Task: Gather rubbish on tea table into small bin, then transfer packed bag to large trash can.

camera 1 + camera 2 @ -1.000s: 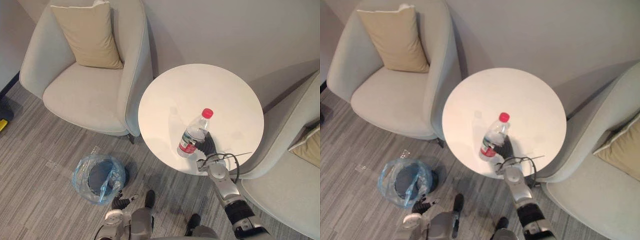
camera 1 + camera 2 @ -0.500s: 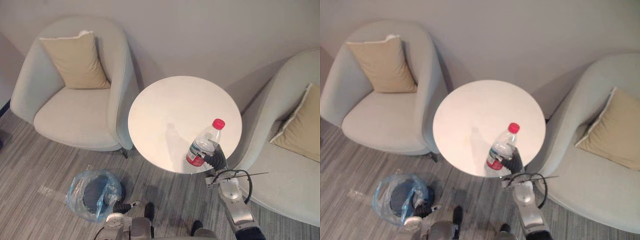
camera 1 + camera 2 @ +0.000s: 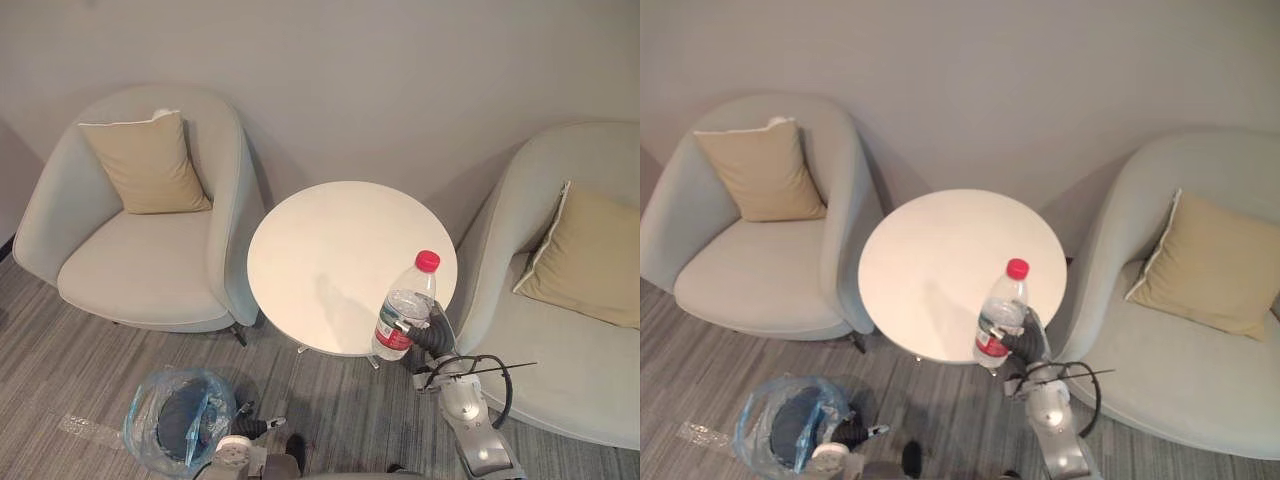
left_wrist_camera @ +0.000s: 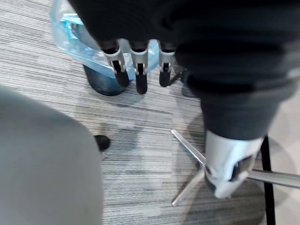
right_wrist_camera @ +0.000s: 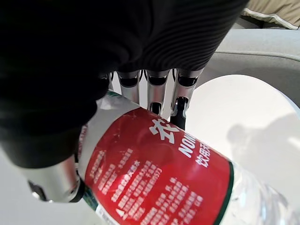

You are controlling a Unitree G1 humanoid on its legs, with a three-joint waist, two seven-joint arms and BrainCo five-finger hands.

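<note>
A clear plastic bottle [image 3: 405, 310] with a red cap and red label is upright at the near right edge of the round white tea table [image 3: 330, 240]. My right hand [image 3: 432, 338] is shut on its lower half; in the right wrist view the fingers [image 5: 154, 89] curl round the label [image 5: 154, 178]. The small dark bin [image 3: 180, 430], lined with a blue bag, stands on the carpet to the near left of the table. My left hand [image 3: 250, 430] hangs low beside it with fingers [image 4: 138, 61] relaxed and holding nothing; the bin [image 4: 79, 35] lies just past them.
A grey armchair [image 3: 140, 270] with a tan cushion [image 3: 145, 165] stands left of the table. Another armchair [image 3: 560, 360] with a tan cushion [image 3: 580, 255] is close on the right. A wall runs behind them. A metal table leg [image 4: 187, 145] slants over the striped carpet.
The camera has shifted, so both armchairs now show. My right hand has carried the bottle from the table's near middle to its near right edge. The left hand stays by the bin.
</note>
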